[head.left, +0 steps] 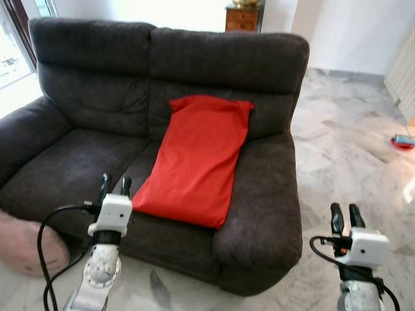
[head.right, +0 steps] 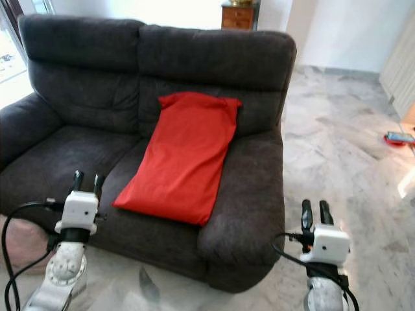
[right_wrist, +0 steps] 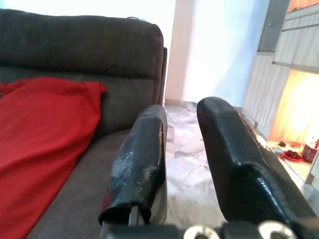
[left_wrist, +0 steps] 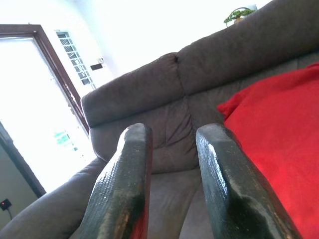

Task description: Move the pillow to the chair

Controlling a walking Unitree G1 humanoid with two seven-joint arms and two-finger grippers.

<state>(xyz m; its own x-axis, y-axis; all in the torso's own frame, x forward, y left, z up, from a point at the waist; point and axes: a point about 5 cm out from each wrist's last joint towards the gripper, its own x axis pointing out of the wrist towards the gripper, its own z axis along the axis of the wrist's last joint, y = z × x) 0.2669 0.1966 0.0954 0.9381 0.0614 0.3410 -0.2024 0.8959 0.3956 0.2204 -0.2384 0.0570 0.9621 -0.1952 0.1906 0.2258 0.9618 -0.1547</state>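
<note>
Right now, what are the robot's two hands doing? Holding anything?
Left hand: open, empty, raised in front of the sofa seat, short of the red pillow.
Right hand: open, empty, out beside the sofa's arm, over the floor.

A dark grey two-seat fabric sofa [head.left: 97,123] stands on a pale marbled stone floor [head.left: 343,149]. On its right seat lies a long red fabric pillow [head.left: 198,159] — upper end leaning against the backrest, lower end reaching the seat's near edge, just beside the right armrest. On the floor far right — a small red object [head.left: 403,141], too small to identify.
</note>
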